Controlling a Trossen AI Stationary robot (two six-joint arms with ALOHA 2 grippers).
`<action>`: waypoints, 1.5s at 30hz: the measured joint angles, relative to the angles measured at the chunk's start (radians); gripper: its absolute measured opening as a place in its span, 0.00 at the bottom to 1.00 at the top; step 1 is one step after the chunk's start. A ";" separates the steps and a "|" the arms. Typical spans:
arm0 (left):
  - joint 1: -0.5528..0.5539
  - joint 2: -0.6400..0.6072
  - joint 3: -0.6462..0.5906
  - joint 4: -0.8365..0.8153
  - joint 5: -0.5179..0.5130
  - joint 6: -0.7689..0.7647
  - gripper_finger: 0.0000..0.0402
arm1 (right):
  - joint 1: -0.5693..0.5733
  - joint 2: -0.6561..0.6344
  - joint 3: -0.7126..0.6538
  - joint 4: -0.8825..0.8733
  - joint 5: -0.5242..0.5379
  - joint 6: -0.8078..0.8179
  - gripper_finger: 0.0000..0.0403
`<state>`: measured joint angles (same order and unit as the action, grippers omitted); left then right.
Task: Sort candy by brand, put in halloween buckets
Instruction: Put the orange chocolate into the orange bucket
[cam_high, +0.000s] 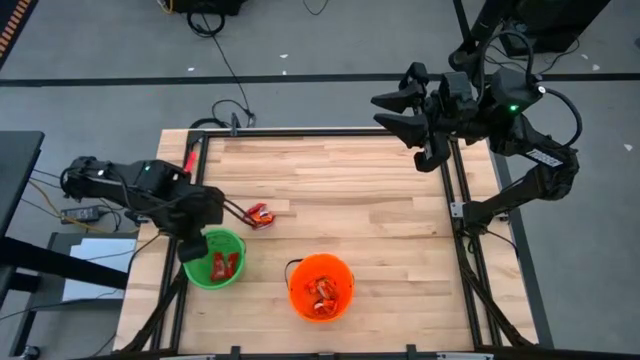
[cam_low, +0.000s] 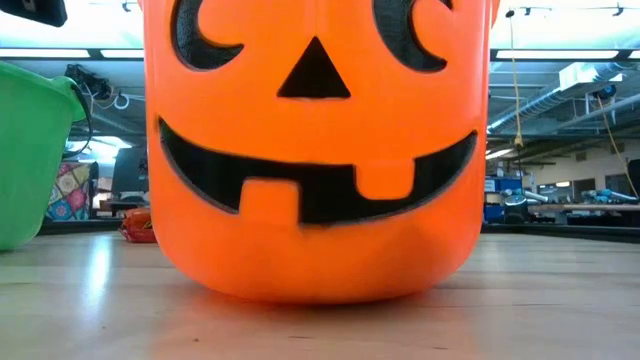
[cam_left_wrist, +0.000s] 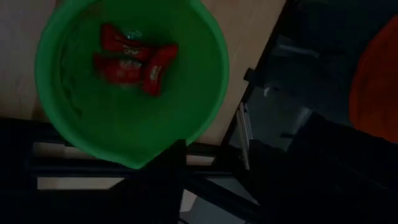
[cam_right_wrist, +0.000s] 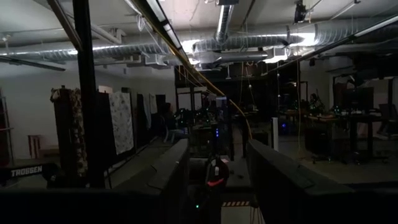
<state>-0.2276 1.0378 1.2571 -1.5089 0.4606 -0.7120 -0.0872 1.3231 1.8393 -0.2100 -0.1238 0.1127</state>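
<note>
The green bucket (cam_high: 215, 260) stands at the table's near left and holds three red-wrapped candies (cam_left_wrist: 132, 59). The orange bucket (cam_high: 321, 287), a pumpkin face on its wall (cam_low: 315, 150), stands to its right with several candies inside (cam_high: 322, 293). A red candy (cam_high: 260, 214) lies on the table just beyond the green bucket; it also shows in the low view (cam_low: 138, 225). My left gripper (cam_high: 194, 245) hovers over the green bucket's left rim, looking down into it. My right gripper (cam_high: 386, 111) is open and empty, raised over the table's far right, pointing level into the room (cam_right_wrist: 217, 180).
A dark metal frame (cam_high: 455, 190) runs around the wooden table top. Cables (cam_high: 230, 110) lie beyond the far edge. Bare wood (cam_high: 370, 200) lies between the buckets and the right arm.
</note>
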 joint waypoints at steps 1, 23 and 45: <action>0.000 0.000 0.006 -0.001 -0.001 0.001 0.47 | 0.000 0.000 0.000 -0.001 0.000 0.000 0.42; 0.066 0.001 0.425 0.391 -0.711 0.221 0.54 | -0.055 0.153 -0.108 -0.006 -0.046 0.258 0.42; 0.066 0.017 0.661 0.406 -0.811 0.370 0.54 | -0.118 0.593 -0.109 0.354 -0.518 0.542 0.42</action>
<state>-0.1612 1.0550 1.9179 -1.1030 -0.3500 -0.3424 -0.2049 1.9166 1.7298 0.1442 -0.6420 0.6545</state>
